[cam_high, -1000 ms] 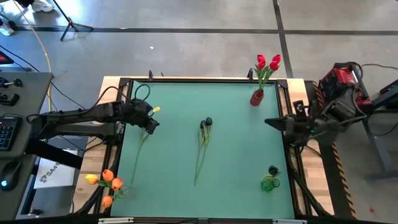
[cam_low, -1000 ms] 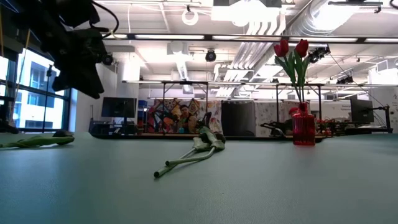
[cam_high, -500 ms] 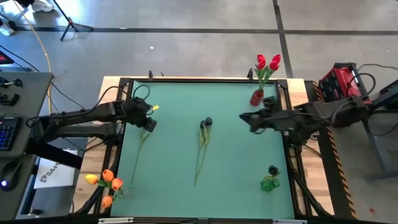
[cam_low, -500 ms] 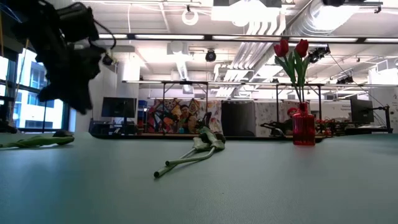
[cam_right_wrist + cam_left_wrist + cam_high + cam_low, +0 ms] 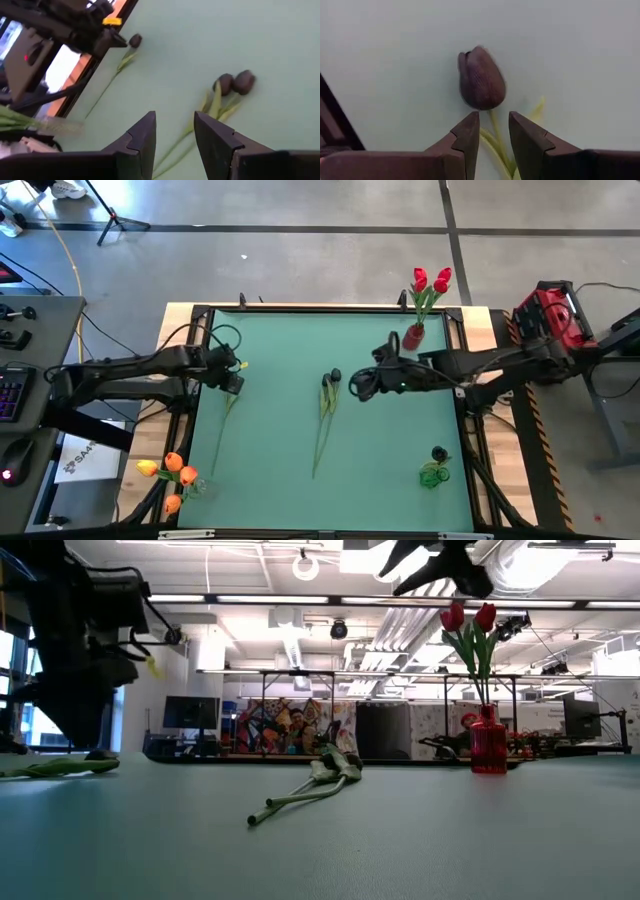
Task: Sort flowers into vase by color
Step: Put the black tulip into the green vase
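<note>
The left hand, fingers parted and grasping nothing, straddles the stem just below a dark tulip lying on the counter, so the pick-up step seemingly needs lowering and clenching

From overhead, the left hand covers the dark tulip's head. Its stem slips out of sight between the fingers. The green vase is plain to see at the lower right.
</note>
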Controlling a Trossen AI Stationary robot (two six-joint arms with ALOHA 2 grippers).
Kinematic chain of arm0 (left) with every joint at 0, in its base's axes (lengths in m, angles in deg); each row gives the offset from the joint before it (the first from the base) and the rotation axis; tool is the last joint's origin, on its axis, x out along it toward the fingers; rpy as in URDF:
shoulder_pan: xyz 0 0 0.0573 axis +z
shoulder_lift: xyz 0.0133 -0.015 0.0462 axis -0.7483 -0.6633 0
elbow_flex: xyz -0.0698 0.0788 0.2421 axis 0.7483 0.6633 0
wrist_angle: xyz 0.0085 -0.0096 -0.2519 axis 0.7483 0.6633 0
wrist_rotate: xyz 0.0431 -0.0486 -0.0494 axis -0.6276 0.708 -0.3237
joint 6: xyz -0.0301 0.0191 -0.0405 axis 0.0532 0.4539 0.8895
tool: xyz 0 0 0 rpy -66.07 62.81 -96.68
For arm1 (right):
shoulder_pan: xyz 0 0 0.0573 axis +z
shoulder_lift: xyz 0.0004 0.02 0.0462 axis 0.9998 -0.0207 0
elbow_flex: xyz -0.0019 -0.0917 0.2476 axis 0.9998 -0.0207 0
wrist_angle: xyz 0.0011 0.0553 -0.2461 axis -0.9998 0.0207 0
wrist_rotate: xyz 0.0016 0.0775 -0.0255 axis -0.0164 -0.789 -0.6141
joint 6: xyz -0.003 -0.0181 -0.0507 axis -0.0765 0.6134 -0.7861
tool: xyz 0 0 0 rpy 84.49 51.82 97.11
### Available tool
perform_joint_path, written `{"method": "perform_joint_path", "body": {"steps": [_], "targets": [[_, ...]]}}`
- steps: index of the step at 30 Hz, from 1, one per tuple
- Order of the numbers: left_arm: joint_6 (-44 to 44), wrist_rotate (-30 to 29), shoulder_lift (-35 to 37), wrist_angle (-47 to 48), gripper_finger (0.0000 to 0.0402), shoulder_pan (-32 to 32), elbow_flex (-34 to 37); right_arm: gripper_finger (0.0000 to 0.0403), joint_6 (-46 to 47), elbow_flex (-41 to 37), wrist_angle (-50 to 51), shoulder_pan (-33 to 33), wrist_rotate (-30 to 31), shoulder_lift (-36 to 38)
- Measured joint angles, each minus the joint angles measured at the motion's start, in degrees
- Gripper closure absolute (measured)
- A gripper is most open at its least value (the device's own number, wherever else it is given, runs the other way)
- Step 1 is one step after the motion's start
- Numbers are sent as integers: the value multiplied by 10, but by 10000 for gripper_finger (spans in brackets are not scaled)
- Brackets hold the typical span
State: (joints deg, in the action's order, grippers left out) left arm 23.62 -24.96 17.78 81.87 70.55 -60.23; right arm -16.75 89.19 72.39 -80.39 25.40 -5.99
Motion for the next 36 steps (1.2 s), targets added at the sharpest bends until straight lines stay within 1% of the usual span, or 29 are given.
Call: {"method": "perform_joint_path", "body": {"steps": [3,7,14,17,23,26,28,31,34,36], "targets": [[0,15,-10,-21,309,0,24,281,-22,0,-23,-13,-27,-10],[17,34,-19,-67,309,0,68,281,-44,0,-28,-22,-28,-8],[25,25,-19,-92,313,0,76,281,-62,0,-28,-29,-34,7],[21,12,-21,-111,329,0,77,281,-62,0,-28,-32,-39,11],[6,-2,-26,-150,390,0,78,281,-61,0,-28,-32,-43,12],[5,10,-21,-175,395,0,78,281,-61,0,-36,-32,-57,12],[-5,36,-16,-213,394,0,78,281,-60,0,-50,-32,-75,12],[-31,95,0,-312,398,-6,78,281,-64,0,-87,-26,-95,12],[-34,133,14,-439,399,-15,78,281,-83,0,-129,-16,-96,8],[-33,143,23,-547,399,-21,78,281,-96,0,-154,-12,-97,1]]}}
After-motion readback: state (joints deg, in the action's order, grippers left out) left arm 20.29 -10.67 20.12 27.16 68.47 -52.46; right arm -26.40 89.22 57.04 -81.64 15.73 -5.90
